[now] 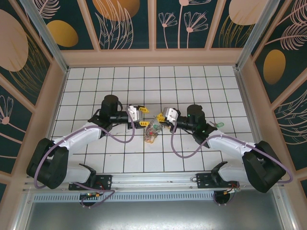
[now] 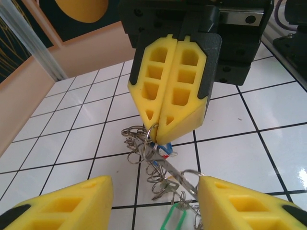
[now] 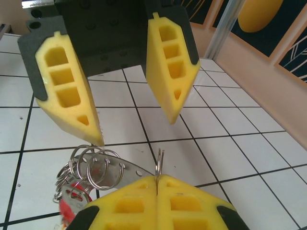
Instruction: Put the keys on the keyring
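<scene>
Right claw (image 3: 157, 181) pinches shut on a wire loop (image 3: 159, 162) among the keys (image 2: 160, 172); left claw (image 2: 154, 186) (fingers apart) should close gently beside it.

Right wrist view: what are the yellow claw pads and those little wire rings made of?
Pads: matte yellow, moulded with hollow cells, so likely plastic or firm rubber; the look does not settle which. Rings: thin silvery loops with bright glints, most likely polished steel wire.

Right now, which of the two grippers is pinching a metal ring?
The right gripper: its jaws are pressed together on a thin split ring, while the jaws of the left gripper stand apart.
</scene>
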